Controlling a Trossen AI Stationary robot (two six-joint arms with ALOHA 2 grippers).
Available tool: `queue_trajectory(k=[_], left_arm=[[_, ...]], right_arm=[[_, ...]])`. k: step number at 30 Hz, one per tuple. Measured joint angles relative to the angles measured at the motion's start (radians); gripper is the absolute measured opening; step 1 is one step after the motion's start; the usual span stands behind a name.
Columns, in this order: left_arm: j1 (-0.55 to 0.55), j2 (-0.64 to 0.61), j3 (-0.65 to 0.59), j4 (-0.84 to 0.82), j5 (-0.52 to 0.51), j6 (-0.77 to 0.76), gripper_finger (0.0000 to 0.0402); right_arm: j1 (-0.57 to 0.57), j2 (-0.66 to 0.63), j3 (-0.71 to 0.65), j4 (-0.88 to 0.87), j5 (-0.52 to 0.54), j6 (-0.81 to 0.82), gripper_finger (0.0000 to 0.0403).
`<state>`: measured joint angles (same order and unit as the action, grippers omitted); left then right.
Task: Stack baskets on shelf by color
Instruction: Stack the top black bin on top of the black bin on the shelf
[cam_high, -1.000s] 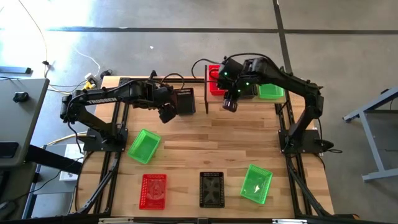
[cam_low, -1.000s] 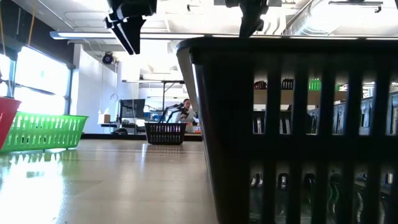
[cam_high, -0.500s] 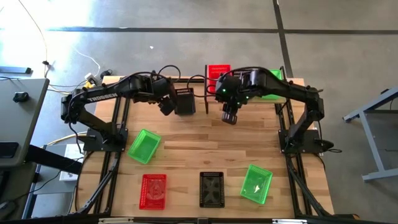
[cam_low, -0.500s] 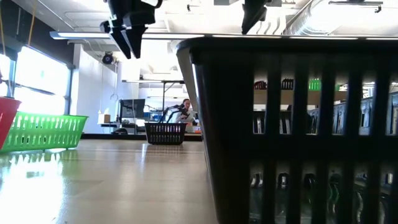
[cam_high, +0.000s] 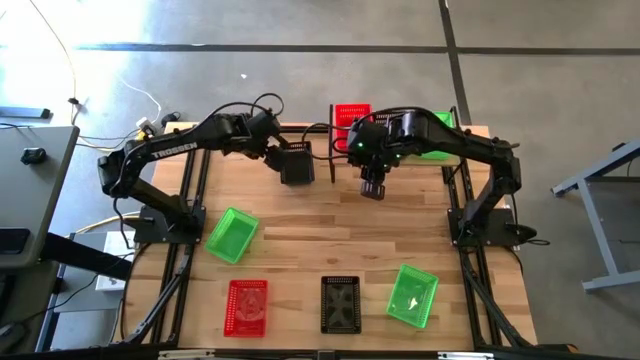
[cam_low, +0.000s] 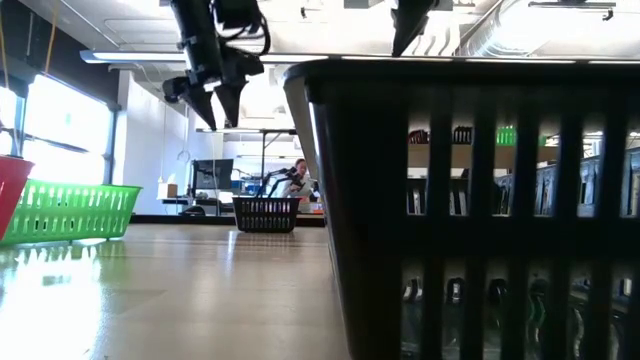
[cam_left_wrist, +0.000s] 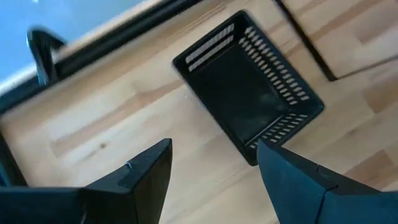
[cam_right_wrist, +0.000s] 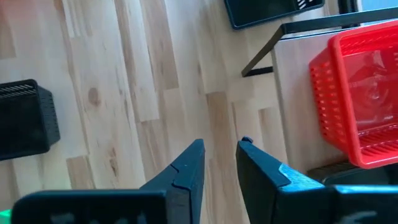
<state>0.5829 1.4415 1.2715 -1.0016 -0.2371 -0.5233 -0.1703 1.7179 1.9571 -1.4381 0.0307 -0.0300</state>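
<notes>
L gripper (cam_high: 271, 152) hangs over table at about 11 o'clock, fingers apart, empty, just beside black basket (cam_high: 297, 162). If it drops off-centre, a finger hits the rim and tips or shoves it into shelf (cam_high: 390, 140) post. R gripper (cam_high: 372, 187) near 12, fingers narrowly apart, nothing held. Red basket (cam_high: 350, 122) on shelf; others on shelf and table

White lettering reading "TROSSEN" is showing along the upper link of the left arm (cam_high: 172, 150) in the high view, lying toward ten o'clock from the table's middle. No other text, label, number or sign is showing clearly enough to read in any of the views.
</notes>
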Motion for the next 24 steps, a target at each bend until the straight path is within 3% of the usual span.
queue_trajectory(k=[10, 24], left_arm=[[0.032, 0.003, -0.139, 0.094, 0.087, -0.2, 0.0225], [0.031, 0.007, -0.297, 0.362, 0.123, -0.33, 0.0225]], right_arm=[[-0.054, 0.0, 0.0, 0.006, 0.0, -0.096, 0.0078], [-0.109, 0.0, 0.0, 0.054, -0.013, -0.162, 0.0078]])
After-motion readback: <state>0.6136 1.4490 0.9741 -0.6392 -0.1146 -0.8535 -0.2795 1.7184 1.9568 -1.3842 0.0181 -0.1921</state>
